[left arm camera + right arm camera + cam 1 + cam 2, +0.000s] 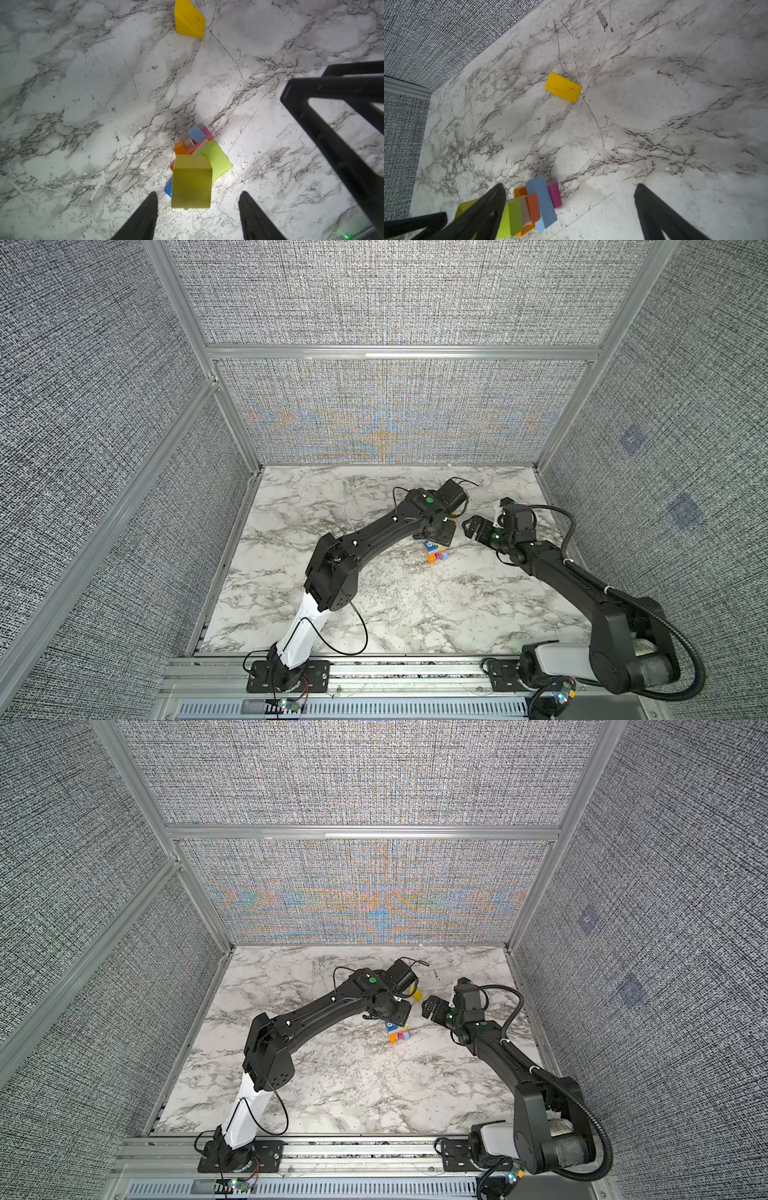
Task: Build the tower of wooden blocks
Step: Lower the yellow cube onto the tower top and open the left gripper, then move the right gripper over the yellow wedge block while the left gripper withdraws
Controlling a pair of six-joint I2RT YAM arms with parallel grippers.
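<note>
The tower [434,552] [398,1033] stands mid-table as a small stack of wood blocks. In the left wrist view a yellow-green block [192,180] tops it, over a lime block [218,160], orange blocks [179,147], a light blue bar [196,134] and a magenta block [206,131]. My left gripper [198,207] [436,536] hangs straight above the tower, open, with both fingers clear of the top block. A yellow wedge [189,19] [563,87] [417,994] lies alone behind the tower. My right gripper [570,187] [473,526] is open and empty just right of the tower [533,205].
Woven grey walls [395,406] and aluminium posts close in the marble table [374,605] at the back and on both sides. The two grippers are close together over the tower; the right one's black fingers [342,124] show in the left wrist view.
</note>
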